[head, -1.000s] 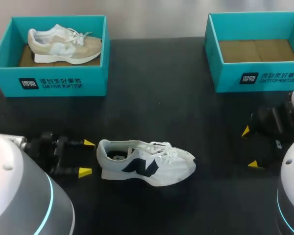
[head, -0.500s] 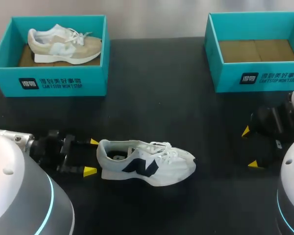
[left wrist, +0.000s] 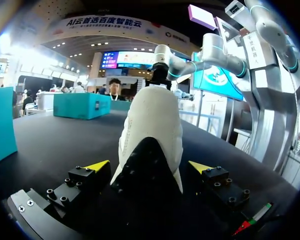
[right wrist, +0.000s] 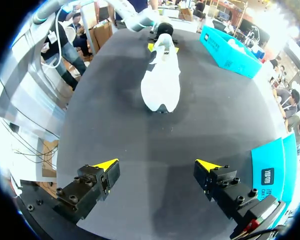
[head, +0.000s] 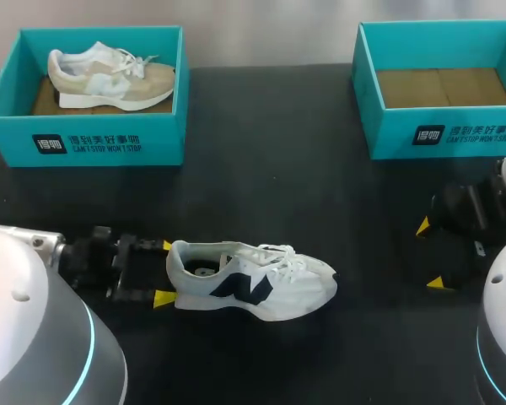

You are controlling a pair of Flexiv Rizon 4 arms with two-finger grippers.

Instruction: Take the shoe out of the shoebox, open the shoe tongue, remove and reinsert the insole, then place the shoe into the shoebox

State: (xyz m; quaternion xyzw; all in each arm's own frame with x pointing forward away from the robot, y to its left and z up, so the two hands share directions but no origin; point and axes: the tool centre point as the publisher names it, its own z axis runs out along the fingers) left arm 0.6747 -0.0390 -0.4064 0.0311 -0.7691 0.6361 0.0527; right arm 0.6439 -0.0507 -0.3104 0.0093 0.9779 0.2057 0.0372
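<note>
Lying on surface: shoe [head: 251, 281], white with a dark side mark, upright on its sole, outside both boxes. Heel points toward the left arm, toe toward the right arm.
Shoe detail: collar opening faces up. White laces run over the tongue.
Left end effector [head: 163, 272]: open. Its yellow tips straddle the heel, one on each side and just beside it. The left wrist view shows a gap at each tip, so nothing is gripped.
Right end effector [head: 431, 255]: open, tips wide apart, nothing between them. It hovers well above the right side of the surface, well apart from the toe and nearer than the right box.
Left box [head: 84, 139]: teal, at the far left. It holds a beige shoe [head: 110, 76] resting on its sole.
Right box [head: 438, 131]: teal, at the far right. Its brown cardboard floor shows.
Surface [head: 261, 194]: black. It carries both boxes and the shoe.
</note>
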